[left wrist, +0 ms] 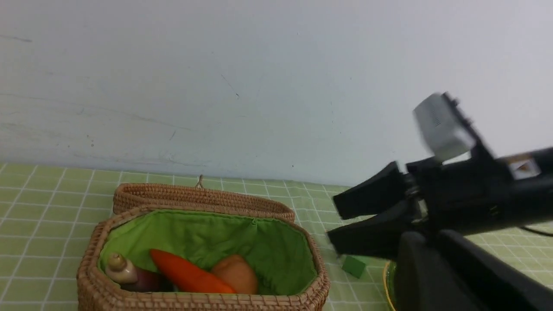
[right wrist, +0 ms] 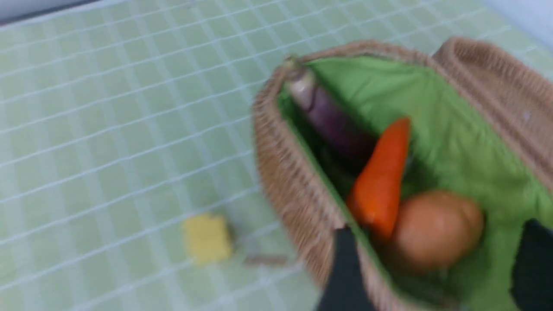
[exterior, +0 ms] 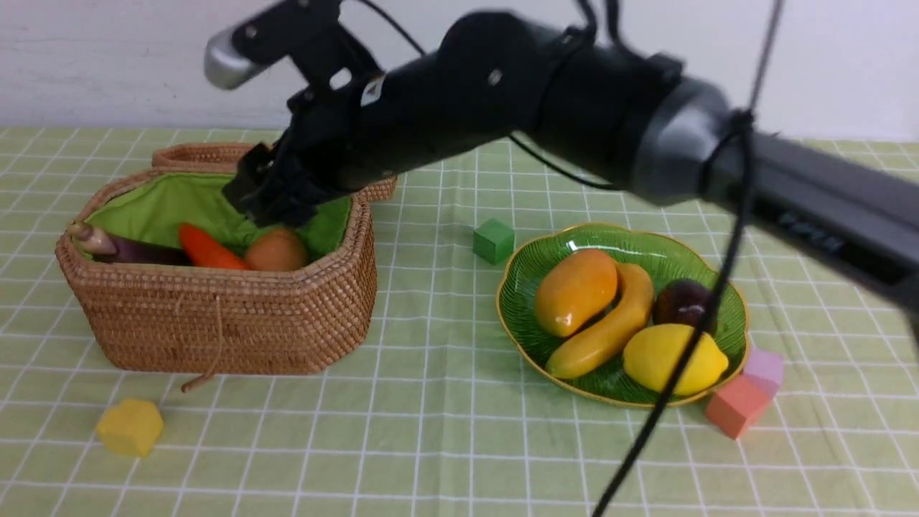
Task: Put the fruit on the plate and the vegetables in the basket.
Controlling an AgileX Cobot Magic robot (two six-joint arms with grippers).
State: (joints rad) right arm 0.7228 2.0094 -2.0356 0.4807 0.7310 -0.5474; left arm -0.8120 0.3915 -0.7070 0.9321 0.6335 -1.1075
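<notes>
Cabling and your right arm are crossing to the basket (exterior: 215, 316), its gripper (exterior: 276, 197) hanging wide and empty above the potato (exterior: 277, 250); with the fruit (exterior: 574, 291) sitting on the plate (exterior: 528, 273), you are only needing to withdraw.

Right arm (exterior: 502, 108): matte black housing, fat rounded joint, grey metallic collar (exterior: 675, 143) before a darker straight link. Silver-grey boxy camera (exterior: 226, 61) on a black bracket at the wrist. Thin black cables (exterior: 675, 380) loop along it. Small white label (exterior: 371, 90), a few recessed screws. Gripper (exterior: 269, 190) fingers black, wedge-shaped.
</notes>
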